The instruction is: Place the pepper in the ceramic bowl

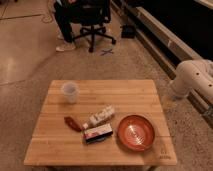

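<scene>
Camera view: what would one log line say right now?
pepper: on table | ceramic bowl: empty | arm: right of table | gripper: out of view, partly open

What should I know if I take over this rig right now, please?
Gripper: out of view, partly open. Only the white arm shows, beyond the table's right edge.
Pepper: lying on the table, just left of the box as seen here, apart from the bowl.
Bowl: front right of the table, empty.
Done: nothing yet.
Left: reach in, grasp the pepper, put it in the bowl.
</scene>
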Controlling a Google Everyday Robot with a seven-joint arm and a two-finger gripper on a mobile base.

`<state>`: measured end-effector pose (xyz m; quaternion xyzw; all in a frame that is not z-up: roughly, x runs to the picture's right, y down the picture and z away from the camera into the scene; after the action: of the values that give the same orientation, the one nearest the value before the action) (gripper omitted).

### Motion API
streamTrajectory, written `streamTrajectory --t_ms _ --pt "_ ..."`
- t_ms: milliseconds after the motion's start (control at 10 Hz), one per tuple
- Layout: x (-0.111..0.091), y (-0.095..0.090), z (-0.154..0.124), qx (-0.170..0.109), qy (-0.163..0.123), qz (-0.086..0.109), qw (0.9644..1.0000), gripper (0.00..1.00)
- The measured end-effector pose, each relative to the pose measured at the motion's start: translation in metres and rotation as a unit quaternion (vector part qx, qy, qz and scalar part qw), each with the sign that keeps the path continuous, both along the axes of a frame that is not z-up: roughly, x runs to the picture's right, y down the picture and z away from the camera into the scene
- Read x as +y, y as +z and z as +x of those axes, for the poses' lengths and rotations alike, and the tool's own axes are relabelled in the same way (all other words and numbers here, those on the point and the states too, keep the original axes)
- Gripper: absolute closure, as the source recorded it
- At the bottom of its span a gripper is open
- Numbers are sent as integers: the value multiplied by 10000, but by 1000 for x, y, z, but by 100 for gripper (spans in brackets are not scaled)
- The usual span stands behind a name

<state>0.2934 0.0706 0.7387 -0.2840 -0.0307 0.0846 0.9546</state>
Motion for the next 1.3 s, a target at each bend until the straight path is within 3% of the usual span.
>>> streamTrajectory --t_ms 300,600,900,1300 --pt "-2 -1 13 3 -2 12 10000 59" --pt "-1 -2 -3 -28 -53 47 10000 59" --pt "1 -3 6 -36 -183 -8 9998 59" --pt "-2 0 -4 -8 -87 41 10000 59"
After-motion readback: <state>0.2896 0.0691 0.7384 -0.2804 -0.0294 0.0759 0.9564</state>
